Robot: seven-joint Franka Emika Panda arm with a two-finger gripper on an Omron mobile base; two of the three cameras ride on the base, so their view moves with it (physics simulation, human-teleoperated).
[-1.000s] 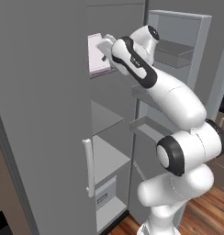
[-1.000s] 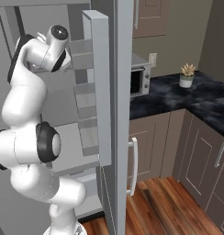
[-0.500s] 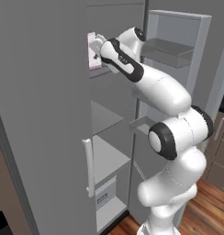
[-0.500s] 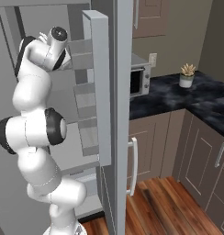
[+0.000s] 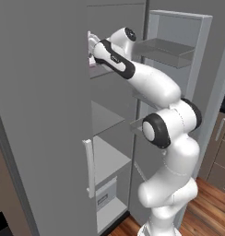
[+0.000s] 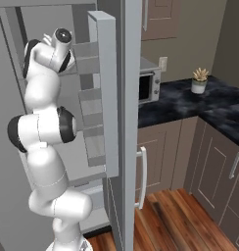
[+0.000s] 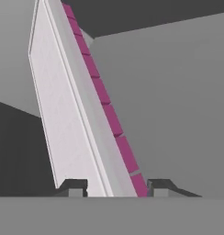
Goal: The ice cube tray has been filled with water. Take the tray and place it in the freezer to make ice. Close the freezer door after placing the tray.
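Way in: freezer [image 5: 109,138] is standing open, arm reaching through.
Right side: freezer door [image 5: 179,69] bins are crowding it.

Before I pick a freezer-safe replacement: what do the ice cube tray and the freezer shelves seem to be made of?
The ice cube tray looks like matte plastic or silicone: smooth pale pinkish-white face, magenta segmented edge, no shine. It sits between the claw fingertips. The freezer shelves look like flat pale grey plastic, plain and unreflective. Since everything is rendered, both are guesses.

Matt, smooth plastic-looking ice cube tray [image 7: 72,114]; matt grey freezer [image 5: 45,115].
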